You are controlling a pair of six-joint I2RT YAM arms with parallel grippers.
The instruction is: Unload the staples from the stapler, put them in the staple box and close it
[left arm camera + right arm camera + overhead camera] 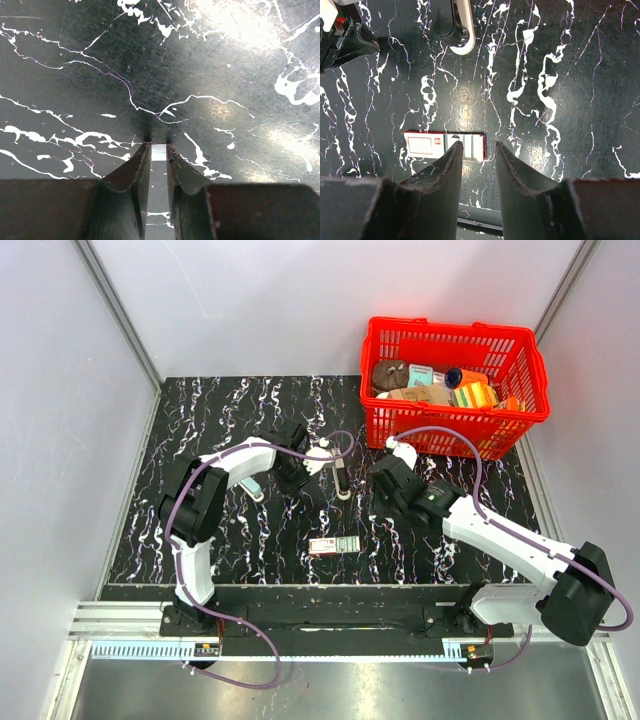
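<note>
From above, the black tabletop (230,420) is glossy, with white marble veins. The stapler (342,478), a slim bar of white and black, lies at the middle, just right of the left hand (298,480) and left of the right hand (380,510). A flat rectangular box (335,545) lies nearer.

In the left wrist view, the left hand (158,146) has its dark wedge-shaped fingers almost pressed together. Something pale sits in the slit, but I cannot tell if it is pinched.

In the right wrist view, the right hand (479,147) is spread over the right end of the box (427,145). The stapler (464,30) lies farther away, its rounded pale end towards the hand.
</note>
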